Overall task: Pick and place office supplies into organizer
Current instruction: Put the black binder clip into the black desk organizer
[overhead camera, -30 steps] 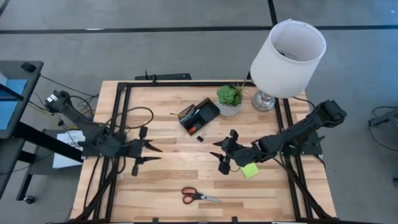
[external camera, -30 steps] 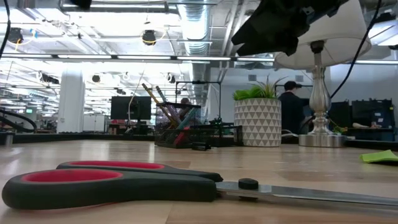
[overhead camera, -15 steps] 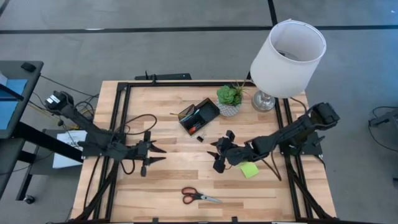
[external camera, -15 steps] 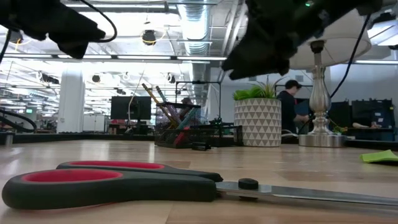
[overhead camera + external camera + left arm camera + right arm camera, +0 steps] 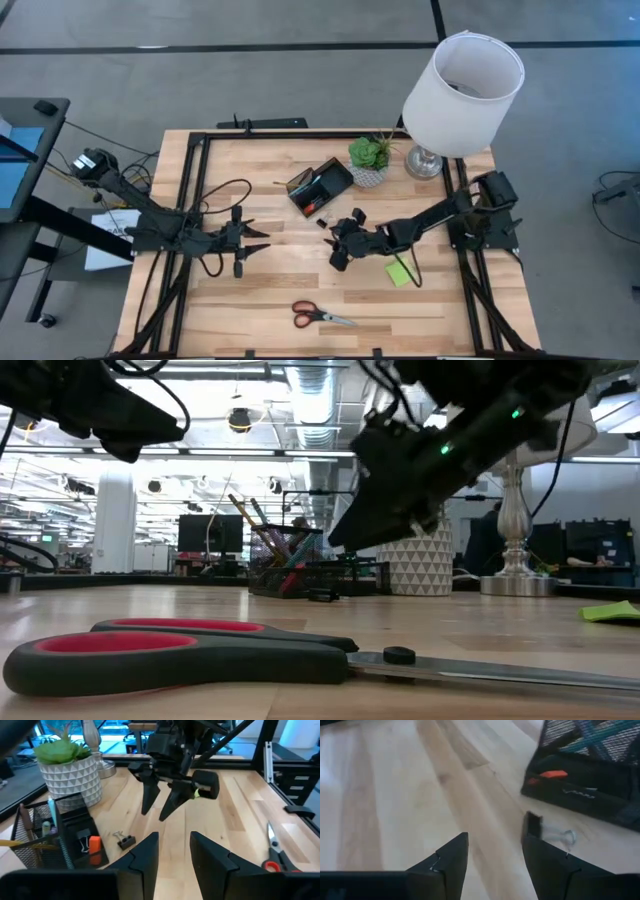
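Centre of the high view: black mesh organizer (image 5: 320,187), set at an angle on the wooden table (image 5: 280,290), just left of the small potted plant (image 5: 368,158) and well left of the white-shaded lamp (image 5: 462,80). Pens stand in its mesh cup, seen in the low view as slanted sticks (image 5: 262,530); an orange item (image 5: 94,842) lies in one compartment in the left wrist view.

Below and right of the organizer, on bare wood: one small black binder clip (image 5: 323,223), apart from the tray; also visible in the left wrist view (image 5: 124,840) and in the right wrist view (image 5: 547,831), just beyond the right fingers.

Right gripper (image 5: 336,248): centre of the high view, close beside the clip, fingers spread apart and holding nothing.

Left gripper (image 5: 258,239): left of centre in the high view, fingers parted narrowly, empty, pointing toward the right gripper.

Lime-green sticky-note pad (image 5: 400,272): lower right of centre, flat on the table beside the right arm.

Red-handled scissors (image 5: 320,316): lower centre of the high view, closed, flat on the table, well apart from both grippers; they fill the foreground of the low view (image 5: 200,650).
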Controlling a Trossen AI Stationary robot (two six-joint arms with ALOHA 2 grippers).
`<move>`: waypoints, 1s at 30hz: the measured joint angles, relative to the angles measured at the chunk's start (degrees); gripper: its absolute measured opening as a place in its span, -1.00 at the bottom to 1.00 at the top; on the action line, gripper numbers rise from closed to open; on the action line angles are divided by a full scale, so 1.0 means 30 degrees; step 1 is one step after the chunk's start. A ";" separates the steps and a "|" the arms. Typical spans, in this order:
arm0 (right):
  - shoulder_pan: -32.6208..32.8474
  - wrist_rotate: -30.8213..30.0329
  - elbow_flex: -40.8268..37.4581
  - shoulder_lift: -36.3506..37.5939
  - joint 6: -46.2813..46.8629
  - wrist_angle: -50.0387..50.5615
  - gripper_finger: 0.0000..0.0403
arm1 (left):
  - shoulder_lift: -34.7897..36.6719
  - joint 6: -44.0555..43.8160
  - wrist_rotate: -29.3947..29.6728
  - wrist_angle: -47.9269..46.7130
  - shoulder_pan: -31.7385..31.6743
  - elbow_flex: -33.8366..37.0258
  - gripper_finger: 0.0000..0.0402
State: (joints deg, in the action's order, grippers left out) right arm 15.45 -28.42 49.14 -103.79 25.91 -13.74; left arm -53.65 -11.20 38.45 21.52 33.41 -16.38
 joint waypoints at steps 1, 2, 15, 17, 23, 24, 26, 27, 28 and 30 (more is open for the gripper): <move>-0.0185 -0.0025 0.0025 -0.0247 -0.0069 -0.0219 -0.12 | 0.0000 0.0007 -0.0005 -0.0014 -0.0102 0.0000 -0.48; -0.0393 -0.0024 0.0028 -0.0496 -0.0109 -0.0259 -0.13 | 0.0000 0.0017 -0.0005 -0.0024 -0.0199 0.0000 -0.48; -0.3079 0.0008 0.0711 -0.3833 0.0749 -0.2026 -0.25 | 0.0007 0.0319 -0.0007 -0.0028 -0.1791 0.0000 -0.48; -0.3265 0.0230 0.0921 -0.3941 0.0723 -0.2066 -0.28 | 0.0007 0.0303 -0.0013 -0.0055 -0.1938 0.0000 -0.48; -0.3528 0.1513 0.1524 -0.3934 0.0709 -0.2011 -0.36 | 0.0007 0.0409 -0.0020 -0.0143 -0.2011 0.0000 -0.48; -0.3528 0.1521 0.1648 -0.3934 0.0695 -0.2017 -0.37 | 0.0007 0.0401 -0.0020 -0.0192 -0.2011 0.0000 -0.48; -0.3523 0.1506 0.1866 -0.3934 0.0431 -0.2062 -0.38 | 0.0007 0.0398 -0.0027 -0.0199 -0.2011 0.0000 -0.48; -0.3530 0.1511 0.1953 -0.3934 0.0267 -0.2057 -0.39 | 0.0007 0.0393 -0.0045 -0.0199 -0.2011 0.0000 -0.48; -0.3565 0.1506 0.2023 -0.3934 0.0206 -0.2028 -0.39 | 0.0007 0.0386 -0.0064 -0.0199 -0.2011 0.0000 -0.48; -0.3681 0.1510 0.2211 -0.3934 0.0195 -0.2029 -0.39 | 0.0007 0.0366 -0.0156 -0.0206 -0.2011 0.0000 -0.48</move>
State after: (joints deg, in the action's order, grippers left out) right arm 4.40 -23.89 55.77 -115.59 26.49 -19.82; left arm -53.63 -10.10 37.98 20.91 27.38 -16.38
